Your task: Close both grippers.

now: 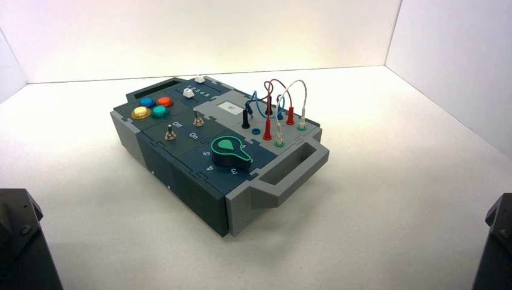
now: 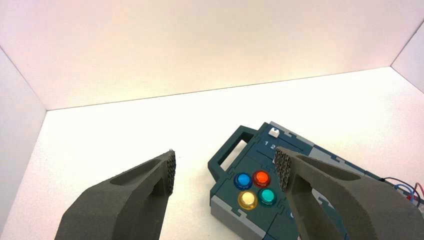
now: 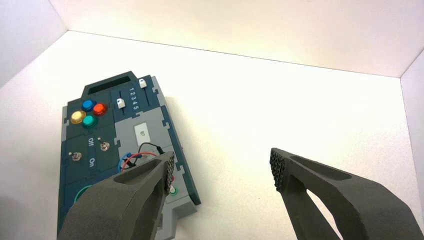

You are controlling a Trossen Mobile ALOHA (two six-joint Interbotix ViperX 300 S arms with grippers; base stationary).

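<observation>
Left tool (image 2: 224, 172): open, fingers wide apart, nothing between the pads, held above the white bench (image 1: 386, 199) on the near left side of the box (image 1: 181, 181). Seen past its fingers: the box's dark handle opening at the far end and the four round buttons, blue (image 2: 243, 180), red-orange (image 2: 261, 178), yellow (image 2: 247, 200) and teal (image 2: 267, 196), grouped in a tight square.

Right tool (image 3: 222, 170): open, fingers wide apart, gripping nothing, held above the bench on the near right side of the box. One finger (image 3: 130, 200) overlaps the wired corner of the box in the wrist view; no contact visible.

Both arms parked at the near corners of the high view, left arm (image 1: 21, 241) and right arm (image 1: 496, 241), well apart from the box.

Box resting on the bench, turned at an angle, grey handle end (image 1: 290, 172) toward the right arm. On top: two white sliders (image 1: 188, 92) beside a numbered scale, two toggle switches (image 1: 171, 133) by "Off" and "On" lettering, a dark knob with a green pointer (image 1: 230, 150), and red, blue and white wires (image 1: 278, 99) plugged into sockets near the grey handle end. Slider, switch and knob positions not readable with certainty.
</observation>
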